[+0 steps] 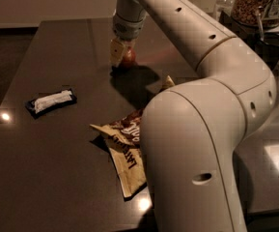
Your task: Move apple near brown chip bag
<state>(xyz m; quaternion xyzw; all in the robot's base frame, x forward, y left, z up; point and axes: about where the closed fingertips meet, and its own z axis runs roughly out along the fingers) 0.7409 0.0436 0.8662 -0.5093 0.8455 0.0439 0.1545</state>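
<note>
The robot's hand (pixel 123 58) is lowered to the far middle of the dark counter (pixel 47 178), closing around the small red apple (pixel 130 57); one pale finger (pixel 116 52) is at the apple's left side, while the other is hidden behind the fruit. The apple sits at or just above the counter surface, over its own dark shadow. The brown chip bag (pixel 124 156) lies crumpled nearer the camera, well apart from the apple, partly covered by the large white arm (pixel 202 144) on the right. A small dark bar wrapper (pixel 51 102) with a white label lies to the left.
</note>
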